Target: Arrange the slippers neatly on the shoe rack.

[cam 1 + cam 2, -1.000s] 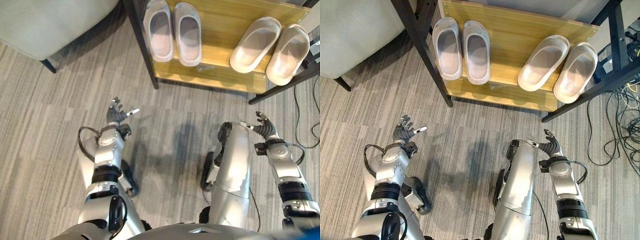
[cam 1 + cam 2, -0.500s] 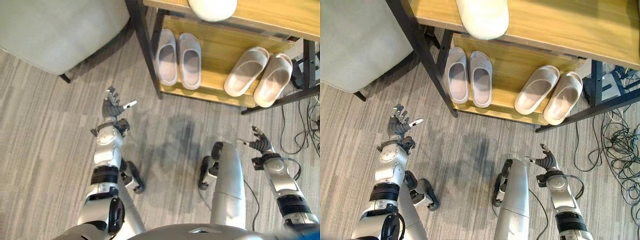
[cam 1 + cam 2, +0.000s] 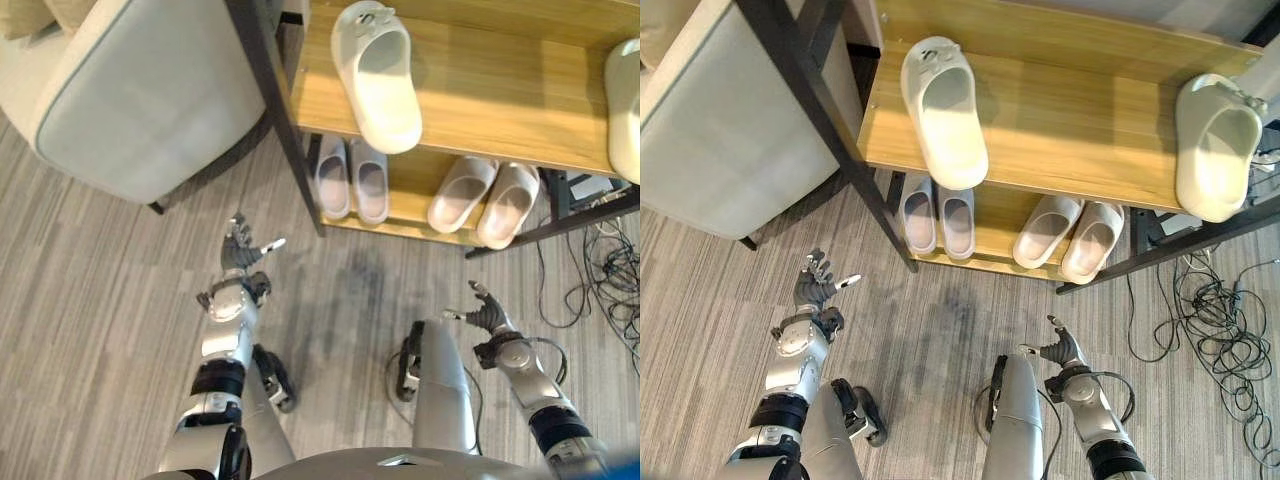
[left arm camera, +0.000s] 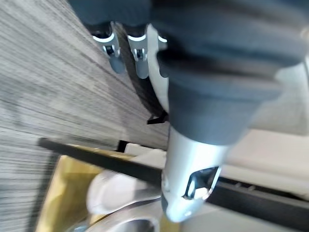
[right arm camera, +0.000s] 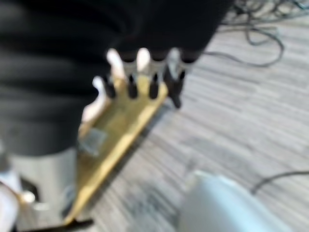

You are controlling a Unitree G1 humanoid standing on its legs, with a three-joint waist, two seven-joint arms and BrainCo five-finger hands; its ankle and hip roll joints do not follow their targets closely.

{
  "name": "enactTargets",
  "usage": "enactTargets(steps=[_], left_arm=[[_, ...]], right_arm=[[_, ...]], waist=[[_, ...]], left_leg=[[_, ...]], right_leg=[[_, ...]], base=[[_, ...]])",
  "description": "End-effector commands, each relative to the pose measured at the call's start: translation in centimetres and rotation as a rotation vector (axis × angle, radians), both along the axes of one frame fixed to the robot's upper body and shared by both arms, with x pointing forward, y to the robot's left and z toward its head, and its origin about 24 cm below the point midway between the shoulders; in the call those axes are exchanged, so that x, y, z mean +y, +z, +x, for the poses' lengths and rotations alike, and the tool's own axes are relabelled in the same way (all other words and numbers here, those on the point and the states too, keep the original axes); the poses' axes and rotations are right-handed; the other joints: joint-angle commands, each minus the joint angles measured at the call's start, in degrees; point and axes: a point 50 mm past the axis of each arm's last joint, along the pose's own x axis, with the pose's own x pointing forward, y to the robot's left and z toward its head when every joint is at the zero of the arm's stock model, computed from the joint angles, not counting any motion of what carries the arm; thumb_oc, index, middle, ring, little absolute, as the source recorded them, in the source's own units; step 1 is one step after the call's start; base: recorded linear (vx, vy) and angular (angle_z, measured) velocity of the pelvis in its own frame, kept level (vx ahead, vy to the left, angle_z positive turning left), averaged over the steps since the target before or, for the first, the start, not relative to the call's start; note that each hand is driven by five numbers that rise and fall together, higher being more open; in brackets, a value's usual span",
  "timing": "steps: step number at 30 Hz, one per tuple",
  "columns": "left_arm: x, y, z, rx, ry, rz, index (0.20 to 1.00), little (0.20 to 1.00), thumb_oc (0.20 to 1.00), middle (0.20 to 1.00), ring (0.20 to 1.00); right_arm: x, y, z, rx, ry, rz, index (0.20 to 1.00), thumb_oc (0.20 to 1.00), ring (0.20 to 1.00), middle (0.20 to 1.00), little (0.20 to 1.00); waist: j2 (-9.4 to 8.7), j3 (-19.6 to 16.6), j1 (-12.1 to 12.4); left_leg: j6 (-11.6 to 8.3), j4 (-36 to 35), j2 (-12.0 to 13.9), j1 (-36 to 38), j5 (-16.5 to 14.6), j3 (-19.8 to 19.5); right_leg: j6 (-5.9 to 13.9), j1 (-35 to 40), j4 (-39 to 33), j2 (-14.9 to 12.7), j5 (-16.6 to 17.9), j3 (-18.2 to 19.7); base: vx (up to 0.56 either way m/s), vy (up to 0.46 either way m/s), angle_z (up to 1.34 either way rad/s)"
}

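On the rack (image 3: 1040,140), two pairs sit side by side on the lower shelf: a grey pair (image 3: 938,214) and a beige pair (image 3: 1068,234). The upper shelf carries two white slippers (image 3: 943,110) well apart, apparently left to pair. Left hand (image 3: 241,252) and right hand (image 3: 487,317) hover below the rack, fingers loosely spread, empty.

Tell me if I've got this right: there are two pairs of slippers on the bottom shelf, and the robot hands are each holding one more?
Not quite. The two pairs are on the bottom shelf, but the left robot hand and right robot hand are open and hold nothing, as the right eye view shows.
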Motion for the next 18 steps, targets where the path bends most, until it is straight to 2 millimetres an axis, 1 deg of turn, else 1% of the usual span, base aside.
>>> enactTargets(steps=[1,2,3,4,5,6,7,9,10,11,12,13,16,18], left_arm=[[-0.9,1.7,0.8,-0.088,-0.081,0.124,1.000,1.000,1.000,1.000,1.000],[-1.7,1.1,0.5,-0.057,-0.140,0.142,1.000,1.000,1.000,1.000,1.000],[-1.7,1.1,0.5,-0.057,-0.140,0.142,1.000,1.000,1.000,1.000,1.000],[-2.8,0.3,0.0,-0.022,-0.219,0.164,1.000,1.000,1.000,1.000,1.000],[-2.8,0.3,0.0,-0.022,-0.219,0.164,1.000,1.000,1.000,1.000,1.000],[-3.5,0.0,-0.2,-0.005,-0.274,0.183,1.000,1.000,1.000,1.000,1.000],[-4.4,-0.6,-0.8,0.027,-0.355,0.209,1.000,1.000,1.000,1.000,1.000],[-5.3,-1.2,-1.5,0.058,-0.443,0.233,1.000,1.000,1.000,1.000,1.000],[-5.3,-1.2,-1.5,0.058,-0.443,0.233,1.000,1.000,1.000,1.000,1.000],[-5.7,-1.7,-2.0,0.084,-0.488,0.239,1.000,1.000,1.000,1.000,1.000],[-6.4,-2.3,-2.8,0.123,-0.554,0.267,1.000,1.000,1.000,1.000,1.000],[-6.4,-2.3,-2.8,0.123,-0.554,0.267,1.000,1.000,1.000,1.000,1.000],[-7.2,-3.5,-3.9,0.172,-0.624,0.336,1.000,1.000,1.000,1.000,1.000],[-7.6,-4.0,-4.5,0.197,-0.650,0.364,1.000,1.000,1.000,1.000,1.000]], right_arm=[[-0.5,1.5,1.2,-0.095,0.028,-0.062,1.000,1.000,1.000,1.000,1.000],[-0.4,0.9,0.7,-0.070,0.030,-0.061,1.000,1.000,1.000,1.000,1.000],[-0.4,0.9,0.6,-0.070,0.030,-0.061,1.000,1.000,1.000,1.000,1.000],[-0.7,0.2,-0.3,-0.035,0.026,-0.068,1.000,1.000,1.000,1.000,1.000],[-0.7,0.2,-0.3,-0.035,0.026,-0.068,1.000,1.000,1.000,1.000,1.000],[-0.9,-0.1,-0.8,-0.019,0.029,-0.080,1.000,1.000,1.000,1.000,1.000],[-1.4,-0.9,-1.7,0.023,0.028,-0.091,1.000,1.000,1.000,1.000,1.000],[-2.0,-1.6,-2.6,0.058,0.019,-0.105,1.000,1.000,1.000,1.000,1.000],[-2.0,-1.6,-2.6,0.058,0.019,-0.105,1.000,1.000,1.000,1.000,1.000],[-2.5,-1.8,-3.0,0.072,0.008,-0.117,1.000,1.000,1.000,1.000,1.000],[-2.6,-2.3,-3.5,0.090,0.000,-0.116,1.000,1.000,1.000,1.000,1.000],[-2.6,-2.3,-3.5,0.090,0.000,-0.116,1.000,1.000,1.000,1.000,1.000],[-2.8,-3.5,-4.7,0.146,-0.020,-0.121,1.000,1.000,1.000,1.000,1.000],[-2.7,-4.3,-5.6,0.180,-0.044,-0.107,1.000,1.000,1.000,1.000,1.000]], waist=[[-0.46,4.32,-0.41],[-0.30,4.01,-0.59],[-0.33,4.05,-0.57],[-0.23,3.58,-0.83],[-0.23,3.58,-0.83],[-0.20,3.11,-0.91],[-0.12,2.85,-0.89],[-0.07,2.61,-0.85],[-0.11,2.68,-0.83],[0.03,2.63,-0.86],[0.13,2.53,-0.79],[0.08,2.61,-0.77],[0.15,2.24,-0.56],[0.17,1.73,-0.39]], left_leg=[[-1.57,-1.05,-0.28,1.84,1.20,-3.05],[-1.74,-2.59,-0.42,3.44,1.45,-2.32],[-1.74,-2.63,-0.43,3.53,1.46,-2.29],[-1.95,-4.15,-0.71,5.44,2.12,-1.75],[-1.95,-4.15,-0.71,5.44,2.13,-1.75],[-1.91,-6.83,-1.05,6.49,4.27,-1.10],[-1.77,-9.20,-1.47,9.03,5.22,-0.56],[-1.54,-11.74,-1.71,11.63,5.81,0.05],[-1.54,-11.82,-1.72,11.79,5.83,0.10],[-1.56,-12.58,-1.84,12.77,6.31,0.20],[-1.50,-14.11,-2.25,14.59,6.82,0.60],[-1.50,-14.20,-2.26,14.76,6.85,0.65],[-1.37,-17.54,-2.53,18.30,7.68,1.13],[-1.34,-20.58,-3.49,21.03,8.46,1.67]], right_leg=[[4.89,5.34,-10.36,1.93,10.92,-0.61],[4.92,7.00,-11.68,2.00,11.19,-1.05],[4.93,7.07,-11.71,2.00,11.20,-1.04],[4.99,9.48,-14.14,2.01,11.70,-1.38],[4.99,9.49,-14.14,2.01,11.70,-1.38],[4.67,10.27,-16.66,2.60,14.06,-1.36],[4.37,12.76,-19.17,2.72,14.65,-1.54],[4.27,15.61,-21.90,2.64,15.36,-2.05],[4.27,15.74,-21.97,2.64,15.39,-2.04],[4.36,16.98,-22.96,2.78,15.50,-2.21],[4.29,19.60,-25.52,2.94,16.13,-2.92],[4.29,19.73,-25.60,2.94,16.16,-2.91],[4.35,22.90,-28.43,3.16,16.91,-3.55],[4.28,25.27,-30.74,3.20,17.72,-4.22]], base=[[0.12,0.038,-0.04],[0.09,0.028,0.01],[0.12,0.017,-0.03],[0.07,0.004,-0.04],[0.04,-0.008,-0.07],[0.03,0.009,-0.05],[0.06,0.015,-0.08],[0.09,0.019,-0.03],[0.06,0.014,0.04],[0.07,0.026,0.12],[0.07,0.026,0.11],[0.07,0.019,0.13],[0.07,0.012,0.02],[0.08,0.015,-0.04]])
